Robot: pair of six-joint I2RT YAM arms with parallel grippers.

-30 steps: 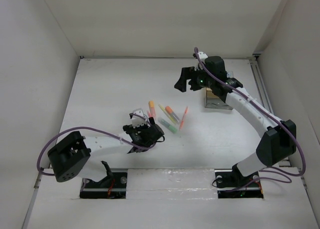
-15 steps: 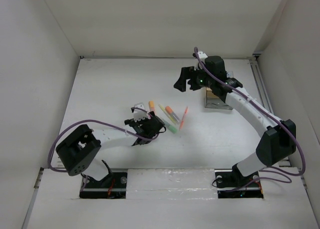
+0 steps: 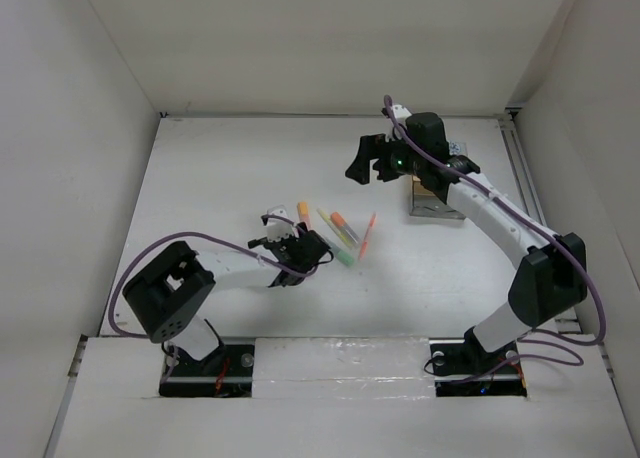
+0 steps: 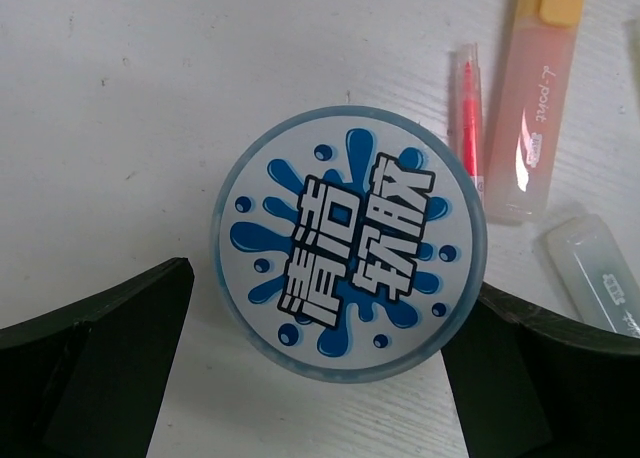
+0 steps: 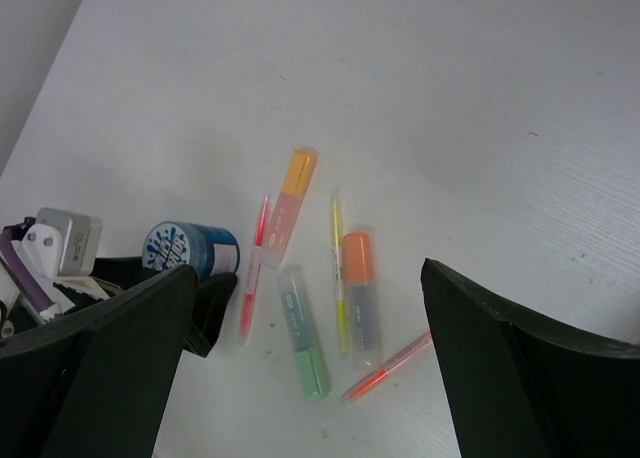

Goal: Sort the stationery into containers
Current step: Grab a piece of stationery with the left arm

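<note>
- Top external view, starting at the left: the left pincer (image 3: 287, 243) is low over the white table (image 3: 200, 178), at the left end of the bunch of pens.
- Left wrist view: the left pincer (image 4: 320, 378) is spread wide. The round blue-and-white tub (image 4: 350, 243) sits on the table right between its two fingers, lid up. There is a little gap between the left finger and the tub. The right finger is right by the tub's edge, and I cannot tell if it touches.
- Just right of the tub lie a thin pink pen (image 4: 468, 108) and a pink marker (image 4: 535, 98) with a yellow cap, side by side.
- Right wrist view: next come a green marker (image 5: 305, 348), a thin yellow pen (image 5: 339, 278), an orange-capped marker (image 5: 362, 303) and a thin orange pen (image 5: 390, 366), all flat on the table.
- The right pincer (image 3: 365, 163) is up in the air, well away from the pens, spread wide and holding nothing.
- The clear box (image 3: 435, 200) stands on the table to the right of that pincer, partly under the right arm.
</note>
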